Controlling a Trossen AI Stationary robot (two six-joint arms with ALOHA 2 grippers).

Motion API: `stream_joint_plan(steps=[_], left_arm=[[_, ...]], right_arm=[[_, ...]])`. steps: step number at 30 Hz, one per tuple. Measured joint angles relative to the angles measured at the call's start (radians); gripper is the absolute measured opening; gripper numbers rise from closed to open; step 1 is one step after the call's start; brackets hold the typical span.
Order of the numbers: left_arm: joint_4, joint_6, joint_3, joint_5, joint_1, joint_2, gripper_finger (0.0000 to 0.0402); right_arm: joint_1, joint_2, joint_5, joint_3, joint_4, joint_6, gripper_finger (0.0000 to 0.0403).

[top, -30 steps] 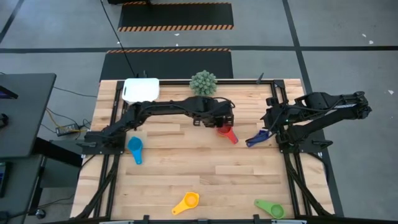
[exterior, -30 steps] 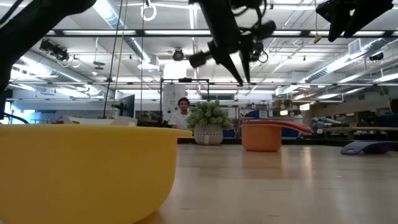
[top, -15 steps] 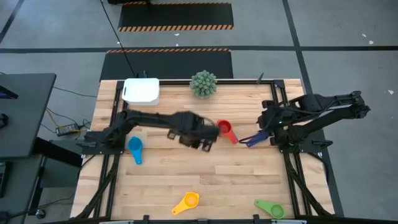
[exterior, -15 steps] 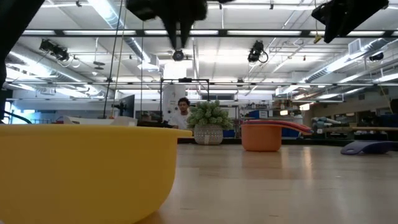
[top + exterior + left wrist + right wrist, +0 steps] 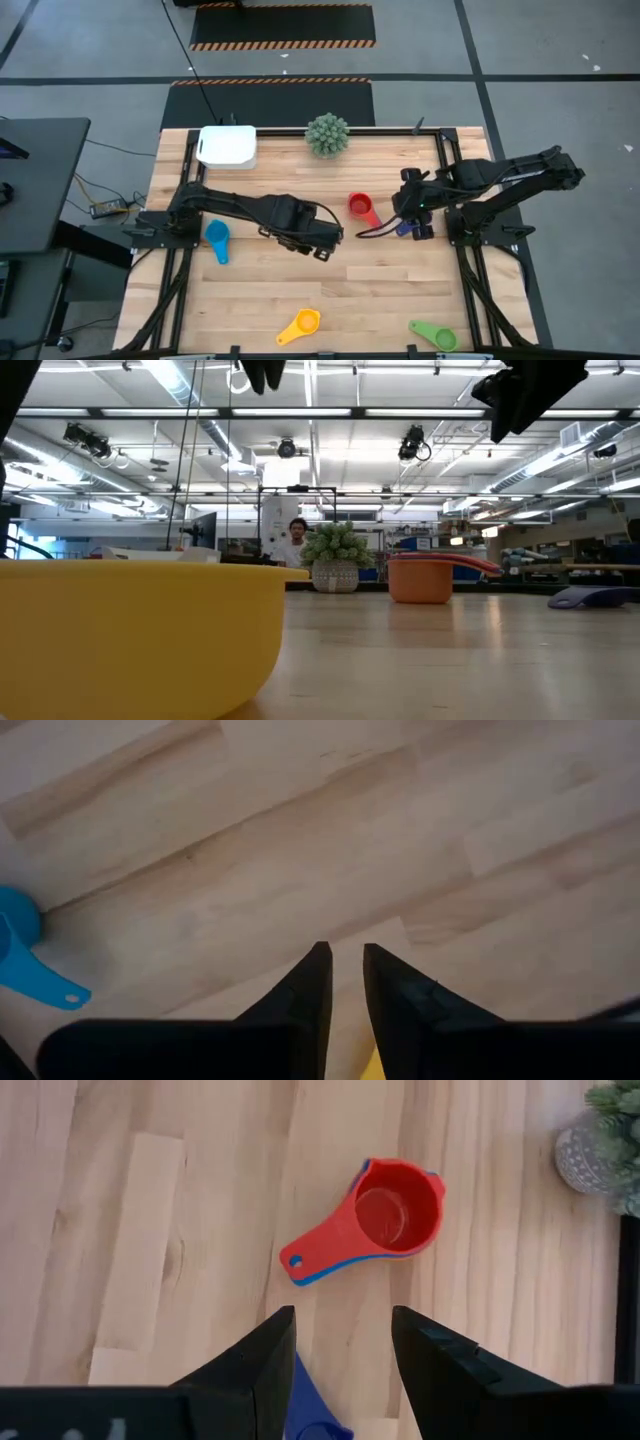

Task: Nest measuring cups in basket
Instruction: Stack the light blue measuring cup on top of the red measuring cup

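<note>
At mid-table we see the left gripper, fingers nearly pressed together and holding nothing, now pulled back from the red cup, where it hovered 1 second ago. That cup sits on a blue one, so 1 nesting looks done. Meanwhile our right gripper has moved in beside the dark blue cup, jaws spread, nothing between them. The light blue cup, yellow cup and green cup lie scattered. Far off, the basket holds no cups.
</note>
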Motion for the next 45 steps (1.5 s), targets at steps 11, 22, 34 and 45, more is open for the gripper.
stream_joint_plan(steps=[11,22,34,45], left_arm=[[0.0,0.064,-0.005,-0.157,-0.058,-0.117,0.0063],[-0.002,-0.022,-0.428,-0.039,-0.069,-0.337,0.0039],[-0.001,-0.498,-0.932,0.071,-0.115,-0.691,0.0039],[0.023,-0.449,-1.136,0.054,-0.111,-0.712,0.001]], right_arm=[[-0.093,0.024,0.002,0.15,-0.047,-0.007,0.0174],[-0.105,0.024,0.002,0.26,-0.076,-0.038,0.0174],[-0.122,0.024,0.029,0.274,-0.06,-0.026,0.0174],[-0.177,0.024,0.029,0.274,-0.054,0.047,0.0174]])
